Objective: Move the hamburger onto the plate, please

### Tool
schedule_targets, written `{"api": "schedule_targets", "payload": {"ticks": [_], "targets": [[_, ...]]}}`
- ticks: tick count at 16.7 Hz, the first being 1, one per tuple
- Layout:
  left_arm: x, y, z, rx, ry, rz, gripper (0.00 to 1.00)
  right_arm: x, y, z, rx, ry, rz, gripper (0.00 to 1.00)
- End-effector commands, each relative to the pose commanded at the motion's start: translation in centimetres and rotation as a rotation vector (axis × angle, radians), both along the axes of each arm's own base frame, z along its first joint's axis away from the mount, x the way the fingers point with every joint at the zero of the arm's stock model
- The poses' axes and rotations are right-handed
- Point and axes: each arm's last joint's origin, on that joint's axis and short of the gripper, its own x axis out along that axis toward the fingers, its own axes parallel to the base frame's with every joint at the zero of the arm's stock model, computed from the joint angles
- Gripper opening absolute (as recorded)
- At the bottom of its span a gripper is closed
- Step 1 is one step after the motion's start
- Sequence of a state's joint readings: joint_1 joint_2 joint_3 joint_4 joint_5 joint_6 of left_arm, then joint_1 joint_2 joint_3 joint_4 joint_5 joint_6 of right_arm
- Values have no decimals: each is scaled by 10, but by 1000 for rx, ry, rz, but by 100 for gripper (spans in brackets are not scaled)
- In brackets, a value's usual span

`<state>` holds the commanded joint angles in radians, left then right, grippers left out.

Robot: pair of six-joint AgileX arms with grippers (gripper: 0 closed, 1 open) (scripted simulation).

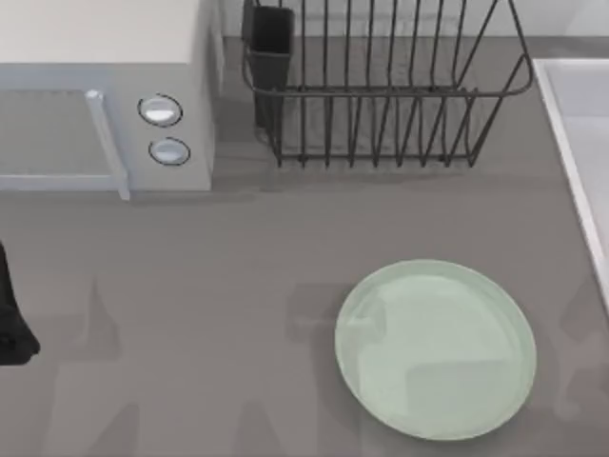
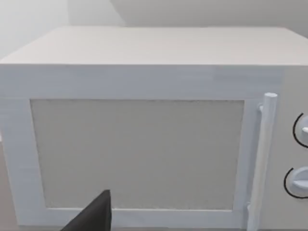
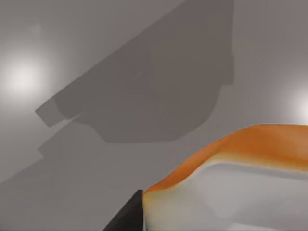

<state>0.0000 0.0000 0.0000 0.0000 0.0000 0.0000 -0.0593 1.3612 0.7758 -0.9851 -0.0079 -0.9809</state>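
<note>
The hamburger (image 3: 240,159), orange-topped and pale below, sat right against the right gripper's dark finger (image 3: 127,214); I couldn't tell its grip. The mint plate (image 1: 435,349) lay bare.

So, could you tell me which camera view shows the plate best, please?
The top view: the plate lies whole on the grey table, right of centre, with nothing on it. The left wrist view faces the microwave instead, and the right wrist view looks past the hamburger at grey surface.

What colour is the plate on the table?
Pale mint green, glossy; the plate shows best in the top view.
</note>
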Motion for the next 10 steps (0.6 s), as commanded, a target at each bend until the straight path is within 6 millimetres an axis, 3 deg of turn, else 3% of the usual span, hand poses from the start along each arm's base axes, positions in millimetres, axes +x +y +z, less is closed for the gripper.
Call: {"api": "schedule_targets", "payload": {"ticks": [5, 10], "targets": [[0, 0, 0, 0, 0, 0, 100, -7, 1, 40, 0, -4, 0, 0], [0, 0, 0, 0, 0, 0, 100, -7, 1, 40, 0, 0, 1, 0]]}}
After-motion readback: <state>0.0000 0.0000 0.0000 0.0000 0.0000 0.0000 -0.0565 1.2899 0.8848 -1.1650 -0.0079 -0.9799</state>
